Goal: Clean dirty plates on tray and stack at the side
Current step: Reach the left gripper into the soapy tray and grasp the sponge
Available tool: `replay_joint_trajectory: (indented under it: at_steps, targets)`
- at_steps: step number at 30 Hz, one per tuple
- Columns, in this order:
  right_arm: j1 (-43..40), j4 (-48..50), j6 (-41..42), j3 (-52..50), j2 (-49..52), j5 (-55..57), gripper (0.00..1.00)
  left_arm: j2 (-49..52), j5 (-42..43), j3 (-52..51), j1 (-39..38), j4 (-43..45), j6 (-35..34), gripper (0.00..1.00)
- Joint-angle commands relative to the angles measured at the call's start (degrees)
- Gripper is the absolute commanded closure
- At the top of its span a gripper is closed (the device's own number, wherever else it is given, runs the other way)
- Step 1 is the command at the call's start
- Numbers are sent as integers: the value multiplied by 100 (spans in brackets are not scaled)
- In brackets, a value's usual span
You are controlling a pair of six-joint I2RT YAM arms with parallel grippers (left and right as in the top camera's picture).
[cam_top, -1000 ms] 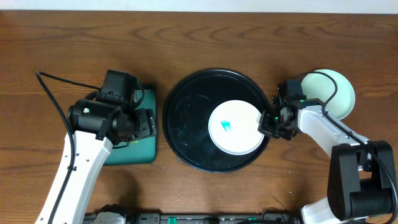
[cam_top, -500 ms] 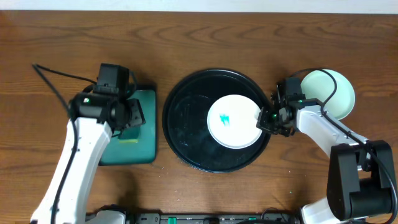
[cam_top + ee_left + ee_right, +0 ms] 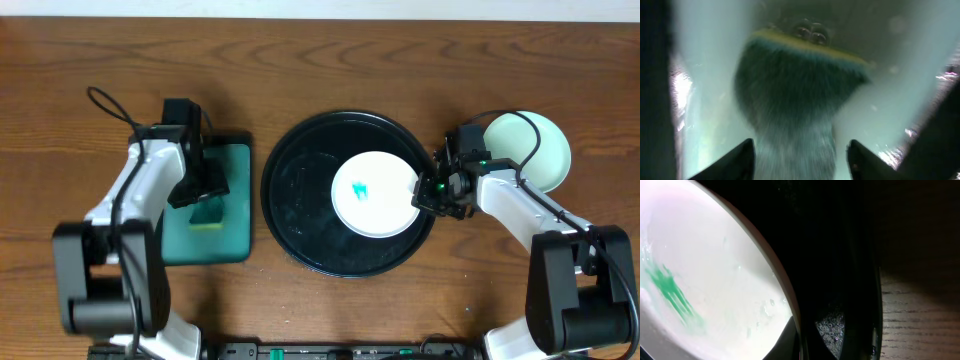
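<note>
Tray [image 3: 300, 190] is the reference: the plate [image 3: 385, 205], teal smear mid-face, lies in its right half. The right gripper [image 3: 437, 190] is pinched on the plate's rim at the tray's right edge, and a mint plate [image 3: 545, 150] sits off to the tray's right. Left of the tray, over the teal tray [image 3: 235, 235], the left gripper [image 3: 797, 162] straddles the sponge [image 3: 800, 80], jaws wide, apparently not yet closed. Step judged: fetch sponge. Grip it low and square, and keep the plate pinned flat for wiping.
</note>
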Motion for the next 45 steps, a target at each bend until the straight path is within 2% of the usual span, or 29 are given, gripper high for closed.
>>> replay_joint_trajectory:
  at_steps: [1, 4, 5, 7, 8, 9, 10, 11, 12, 14, 23, 25, 28, 34, 45]
  targets:
    - [94, -20, -68, -11, 50, -52, 99, 562, 118, -76, 24, 142, 175, 45]
    - [94, -59, -68, -11, 50, -55, 99, 896, 118, -76, 24, 262, 177, 49]
    - [94, -85, -68, -11, 50, -55, 99, 1056, 118, -76, 24, 321, 177, 62]
    - [94, -92, -109, -11, 50, -55, 99, 1106, 120, -76, 22, 354, 177, 77]
    - [94, -94, -107, -11, 50, -55, 99, 1102, 120, -74, 22, 356, 173, 81]
    - [94, -103, -109, -11, 50, -55, 99, 1084, 125, -70, 22, 358, 173, 81]
    - [94, -105, -109, -11, 50, -55, 99, 1069, 125, -68, 22, 358, 173, 76]
    - [94, -107, -109, -11, 50, -55, 99, 1043, 125, -68, 22, 356, 173, 61]
    - [94, -107, -107, -11, 50, -55, 99, 1005, 149, -68, 22, 356, 173, 52]
    - [94, -107, -107, -11, 50, -55, 99, 885, 308, -68, 22, 356, 173, 44]
    - [94, -131, -109, -11, 50, -55, 99, -415, 396, -70, 22, 267, 170, 42]
    - [94, -127, -107, -11, 50, -55, 99, -669, 396, -70, 22, 238, 170, 37]
    - [94, -129, -107, -11, 50, -52, 99, -798, 398, -70, 22, 179, 168, 36]
    - [94, -129, -107, -11, 50, -55, 99, -568, 396, -83, 22, 103, 170, 37]
    - [94, -214, -114, -11, 50, -52, 99, 481, 396, -81, 22, 404, 175, 41]
